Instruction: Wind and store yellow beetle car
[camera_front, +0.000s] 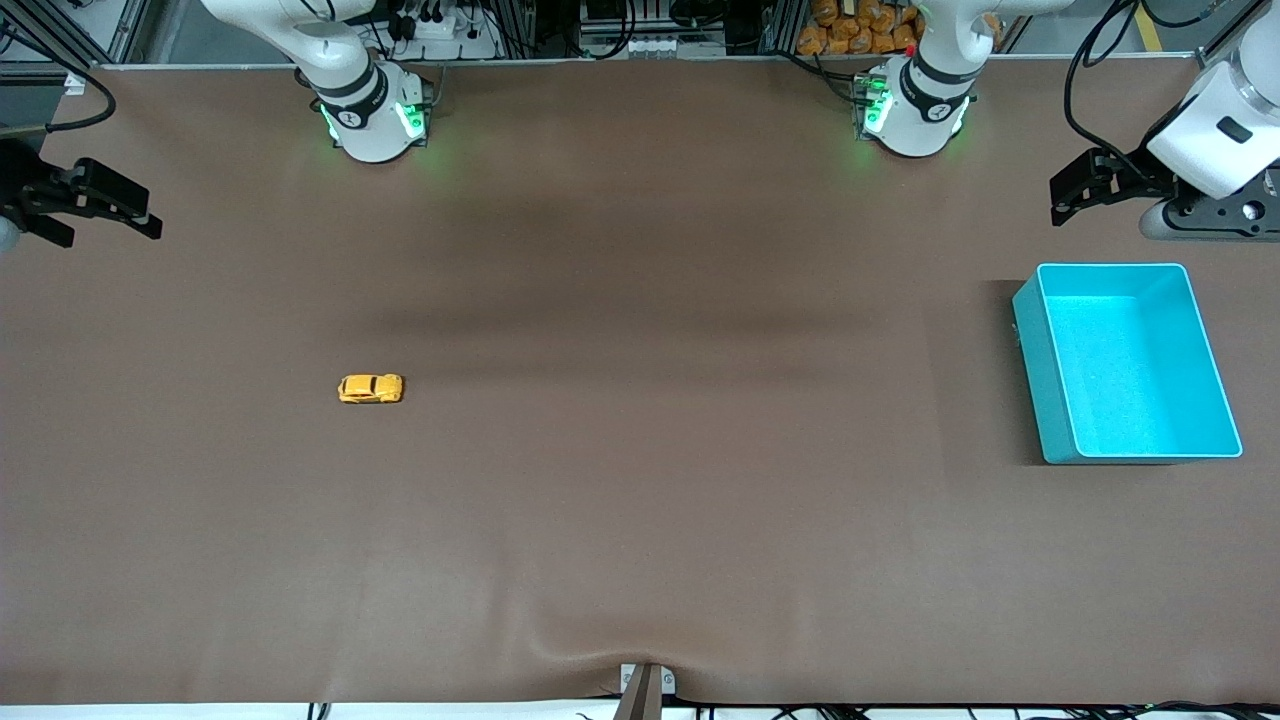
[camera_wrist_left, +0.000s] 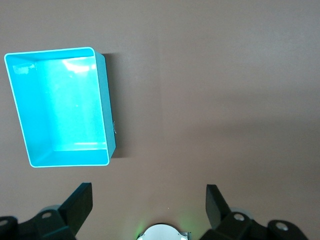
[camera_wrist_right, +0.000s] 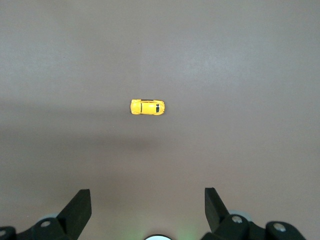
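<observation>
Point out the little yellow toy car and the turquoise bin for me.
Tiny yellow-orange beetle-shaped toy car (camera_front: 371, 388), front view, on its rounded roof.
Turquoise rectangular plastic bin (camera_front: 1043, 377), front view, on its outer side wall toward the car.

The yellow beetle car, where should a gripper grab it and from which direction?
Probably from straight above, fingers closing across the flanks of the yellow beetle car at mid-body. It sits on its wheels with its length along the table's long axis, and its narrow width suits the open right gripper, hanging at that end. The left gripper waits by the turquoise bin.
</observation>
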